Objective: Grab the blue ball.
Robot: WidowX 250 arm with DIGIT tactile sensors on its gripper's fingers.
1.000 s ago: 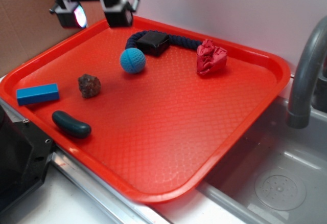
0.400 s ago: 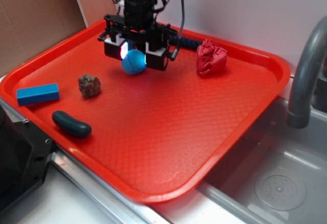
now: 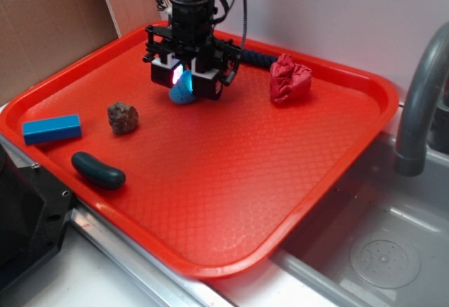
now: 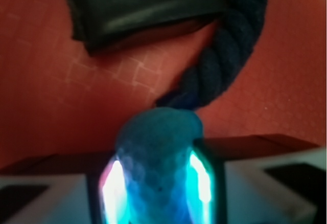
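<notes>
Scanning left to right across the tray: notes below.
Blue block (image 3: 51,129): flat on the tray's left edge, well apart from my pincer.
Teal bean piece (image 3: 97,169): lying near the front-left rim, just below the block.
Brown rock (image 3: 123,118): between the block and my pincer, touching neither.
My pincer (image 3: 185,83): lowered over the far-middle of the tray, pointing straight down, pads closed in on the ball from both sides.
Blue ball (image 3: 182,94): sits between my fingers (image 4: 203,183); in the wrist view its dimpled surface fills the gap and both glowing pads press against it. Whether it rests on the tray or is raised off it, I cannot tell.
Black block (image 4: 143,6): just beyond the ball in the wrist view, flat on the tray.
Dark rope (image 4: 219,65): curls from the black block toward the ball; its end lies just beside the ball.
Red crumpled cloth (image 3: 289,78): right of my pincer, near the far rim.
Red tray (image 3: 238,181): carries everything listed.
Grey faucet (image 3: 421,104): far right, over a steel sink (image 3: 372,251).
</notes>
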